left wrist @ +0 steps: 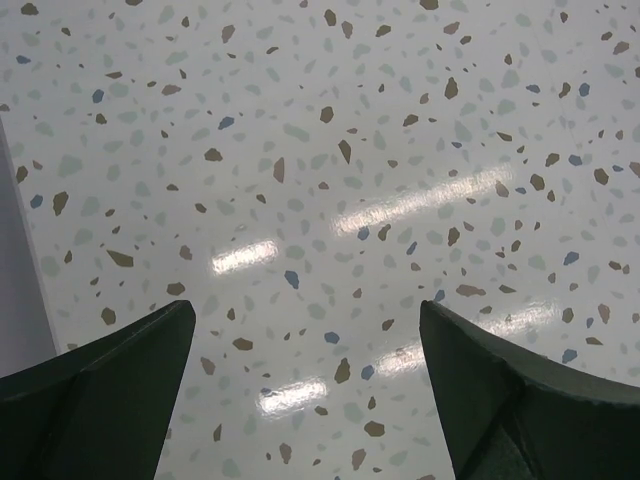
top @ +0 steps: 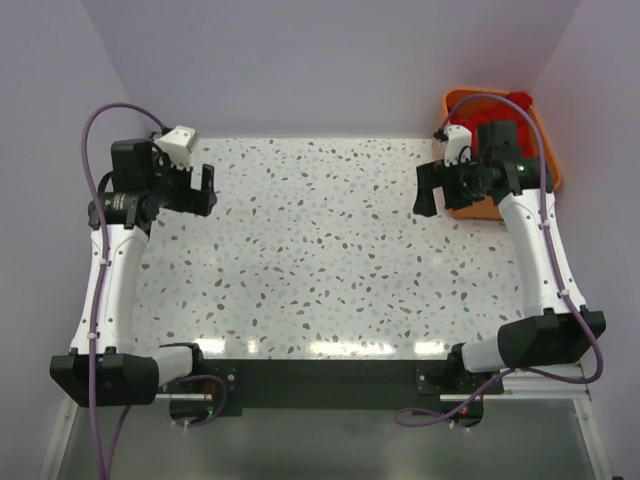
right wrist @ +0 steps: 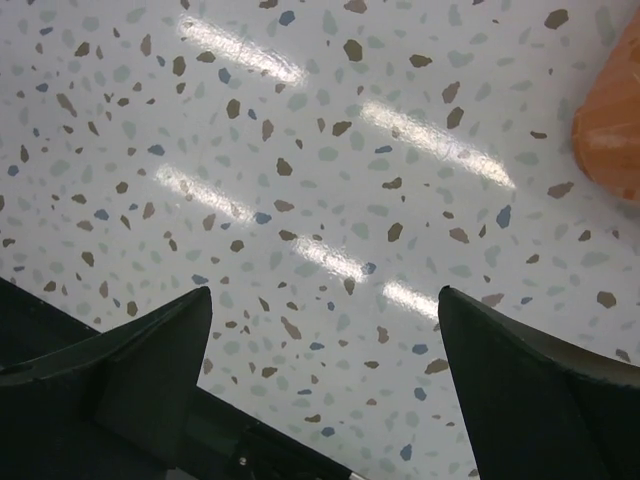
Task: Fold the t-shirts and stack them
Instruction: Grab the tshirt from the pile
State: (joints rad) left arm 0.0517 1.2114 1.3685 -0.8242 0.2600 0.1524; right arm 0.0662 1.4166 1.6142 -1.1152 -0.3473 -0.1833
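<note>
A bit of bright red t-shirt cloth shows inside the orange tub at the table's far right corner; most of it is hidden by the right arm. No shirt lies on the table. My left gripper hangs open and empty over the far left of the table, and its wrist view shows only bare speckled tabletop between the jaws. My right gripper is open and empty just left of the tub; in its wrist view the jaws stand wide apart over the tabletop.
The orange plastic tub stands at the far right corner, partly under the right arm; its edge shows in the right wrist view. The white speckled table has walls behind and at both sides. A black rail runs along the near edge.
</note>
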